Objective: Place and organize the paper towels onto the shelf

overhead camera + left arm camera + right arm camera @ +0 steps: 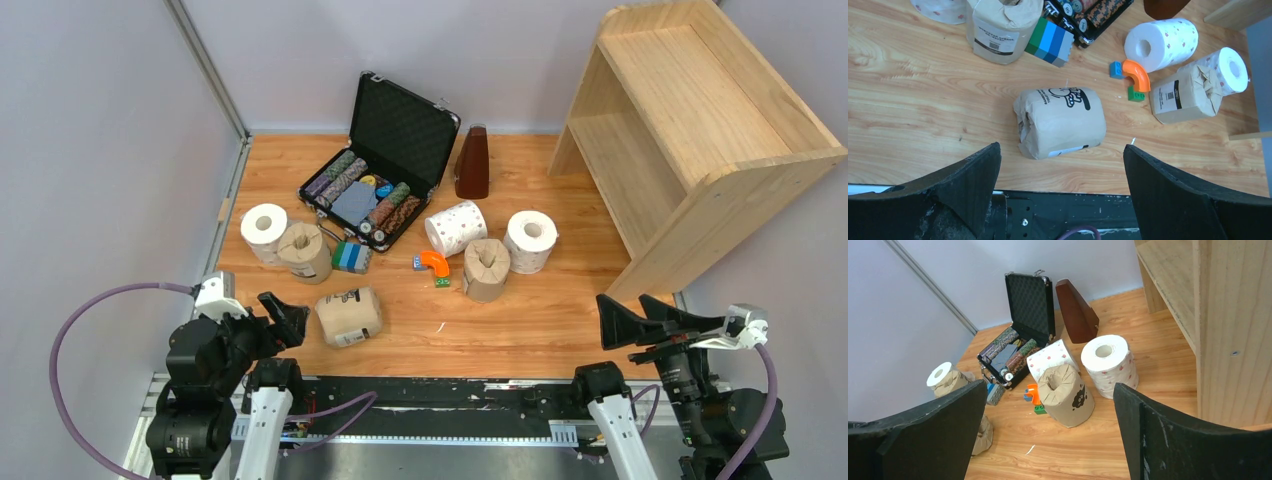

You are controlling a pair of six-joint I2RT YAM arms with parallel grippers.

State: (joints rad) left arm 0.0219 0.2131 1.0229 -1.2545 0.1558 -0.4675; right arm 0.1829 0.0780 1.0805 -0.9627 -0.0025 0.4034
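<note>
By the near-left corner of the counter [560, 330], our left end effector [285, 310] gapes empty — tan roll [349, 316] just ahead, axis along the near edge.

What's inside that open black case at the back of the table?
Rows of striped poker chips fill the black case, with a flat blue-grey piece in the middle. The lid is lined with dark foam. Anything beneath the chips is hidden.

I log: three white rolls [264, 225] and three tan rolls [349, 316] on table [560, 325]; shelf [700, 100] right; left gripper [283, 311] and right gripper [645, 318] spread.
</note>
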